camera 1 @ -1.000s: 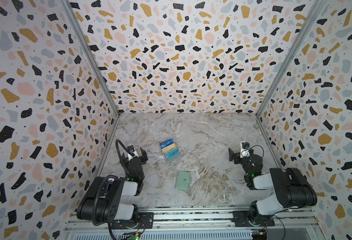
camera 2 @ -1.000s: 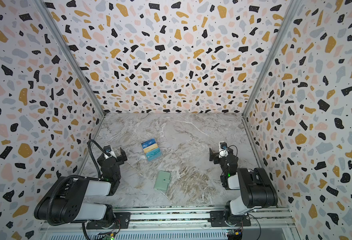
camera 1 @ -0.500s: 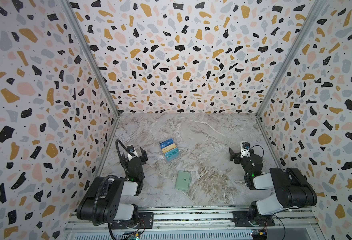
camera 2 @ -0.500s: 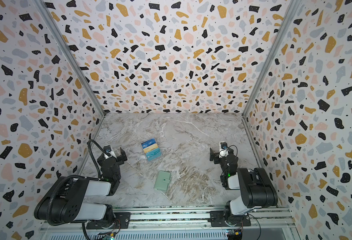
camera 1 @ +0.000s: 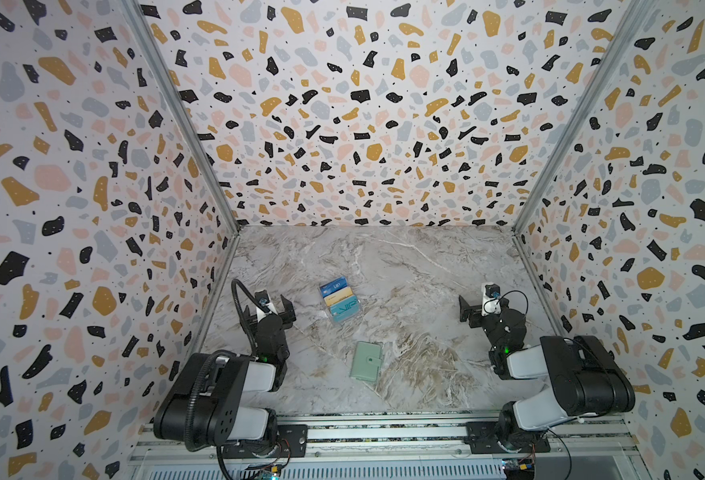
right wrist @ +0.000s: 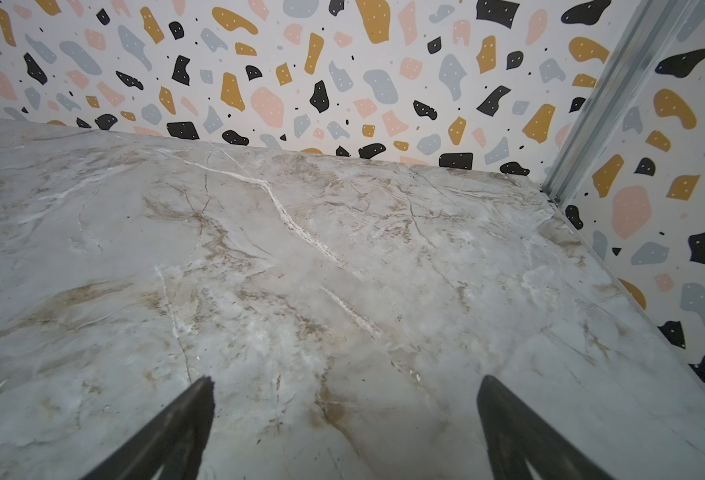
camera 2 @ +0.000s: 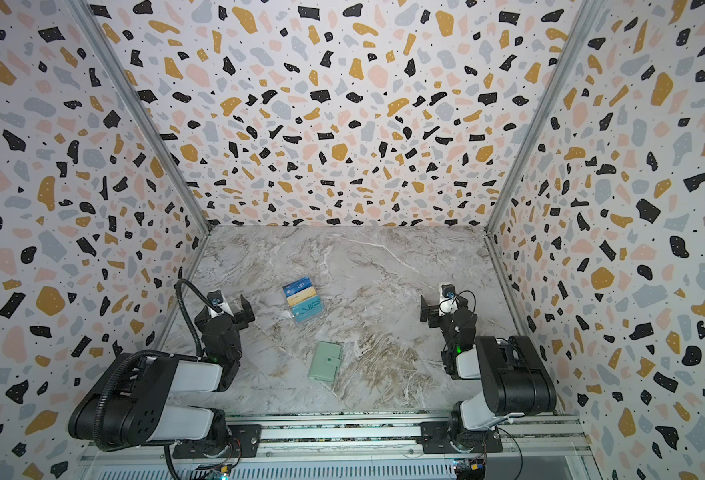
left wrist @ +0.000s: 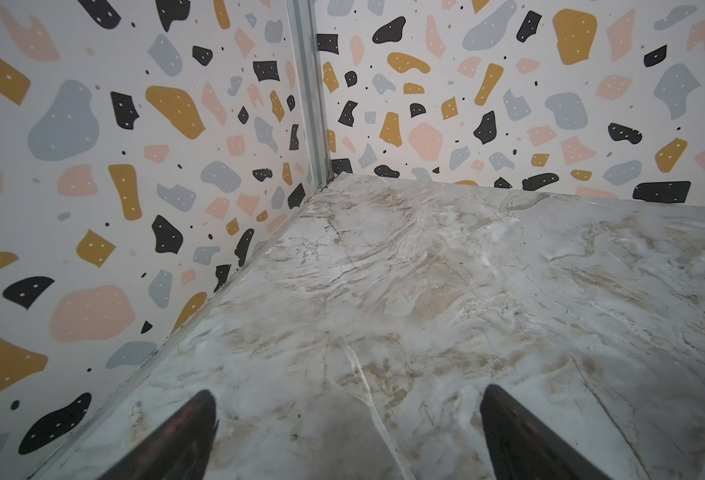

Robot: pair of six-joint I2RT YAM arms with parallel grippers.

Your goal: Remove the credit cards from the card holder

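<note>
A marble-print tabletop (camera 1: 405, 266), glossy grey-white with tan veining, sits inside matte walls (camera 1: 342, 124) printed in terrazzo: black, ochre, pink and grey-blue chips on white, with aluminium posts (camera 1: 184, 124) in the corners.

In both top views a wallet, a mint-green rectangle with rounded corners and a snap tab, lies flat and closed near the front middle of the table, between the two arms and touched by neither. Farther back and apart from it, the credit cards (camera 1: 339, 299) (camera 2: 303, 300) stand stepped in a clear plastic card holder: dark blue at the back with small white lettering, tan-gold in the middle, teal in front reading "VIP" in large letters. The left gripper (camera 1: 268, 311) (camera 2: 224, 311) hangs near the left wall and the right gripper (camera 1: 484, 307) (camera 2: 446, 307) near the right wall, both with black fingers spread apart and nothing between them.

In the left wrist view, the left gripper (left wrist: 346, 403) shows two dark pointed fingertips (left wrist: 193, 419) wide apart over bare marble, facing a wall corner.

In the right wrist view, the right gripper (right wrist: 346, 385) is likewise spread, with only veined marble between its tips.
</note>
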